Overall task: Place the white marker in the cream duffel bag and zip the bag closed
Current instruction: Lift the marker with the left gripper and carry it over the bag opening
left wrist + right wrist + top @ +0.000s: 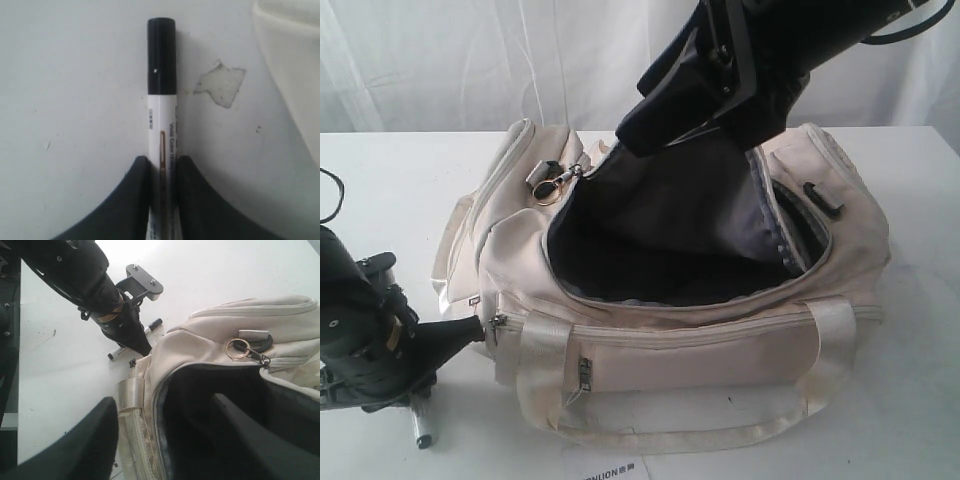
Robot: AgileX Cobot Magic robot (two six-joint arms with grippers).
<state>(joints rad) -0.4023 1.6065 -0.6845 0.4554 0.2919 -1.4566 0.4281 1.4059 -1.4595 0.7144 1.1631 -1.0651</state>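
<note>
White marker (161, 115) lies flat, cap pointing away from left hand (162, 162) gripping it; right hand (162, 405) spread.

Both arms are matt black. The left arm (360, 335) bears a flat bracket (145, 282) with silver screws; its tool (162, 165) has smooth, curved dark fingers (125, 205). A black cable (915, 22) leaves the right arm (750, 60).

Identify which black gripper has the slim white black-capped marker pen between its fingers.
The left gripper, closed on the marker; the right gripper straddles the cream fabric duffel bag's rim.

Exterior faces bag (670, 370), left wrist close over marker (160, 125)
</note>
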